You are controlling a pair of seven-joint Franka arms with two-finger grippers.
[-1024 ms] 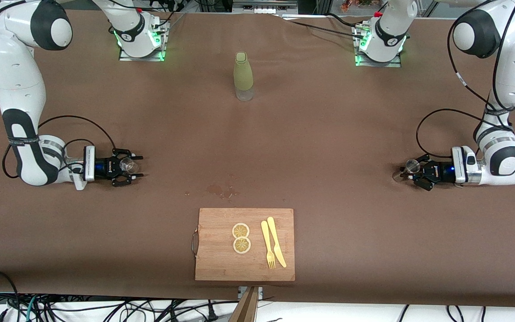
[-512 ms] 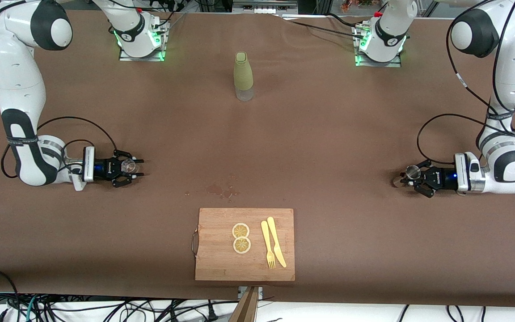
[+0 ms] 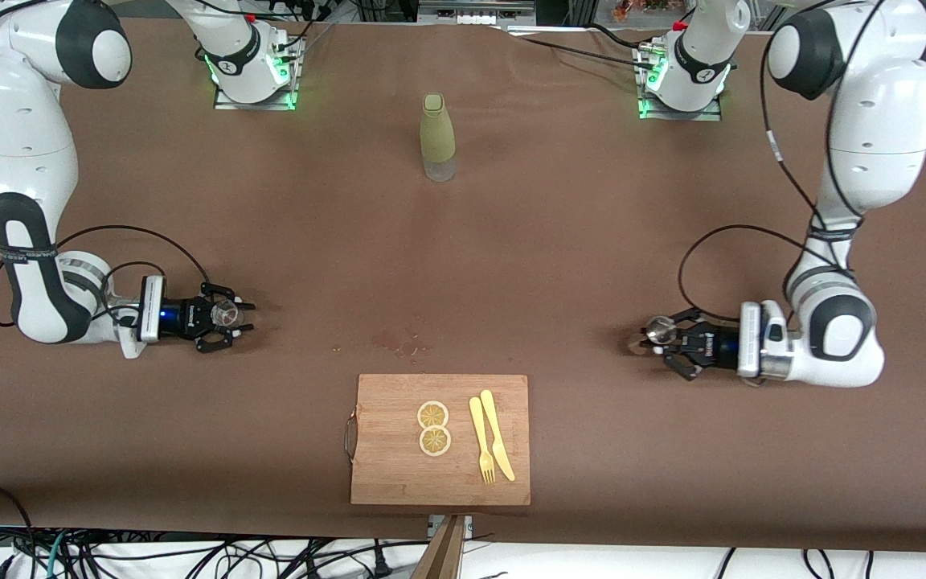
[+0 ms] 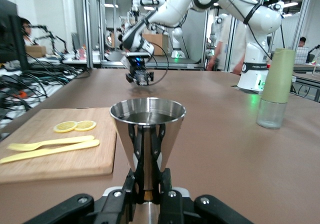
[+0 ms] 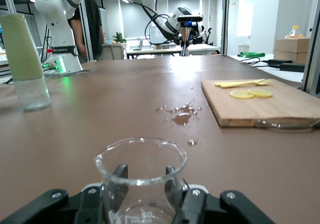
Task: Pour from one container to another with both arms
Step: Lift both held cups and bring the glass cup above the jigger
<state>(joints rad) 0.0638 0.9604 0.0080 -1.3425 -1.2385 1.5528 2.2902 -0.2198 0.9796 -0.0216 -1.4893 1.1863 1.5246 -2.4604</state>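
The small clear glass cup is held upright, low over the table at the right arm's end, with my right gripper shut on it. In the right wrist view the cup fills the space between the black fingers. The steel jigger is upright in my left gripper, which is shut on its narrow waist, well above the table toward the left arm's end. In the left wrist view the jigger rises from between the fingers, with the right gripper far off.
A tall olive-green bottle stands at mid-table near the bases. A wooden cutting board lies near the front edge with two lemon slices, a yellow fork and a knife. A wet patch marks the cloth beside the board.
The left arm has carried the jigger in toward the middle of the table and closer to the cutting board. The right gripper has risen slightly with the cup.
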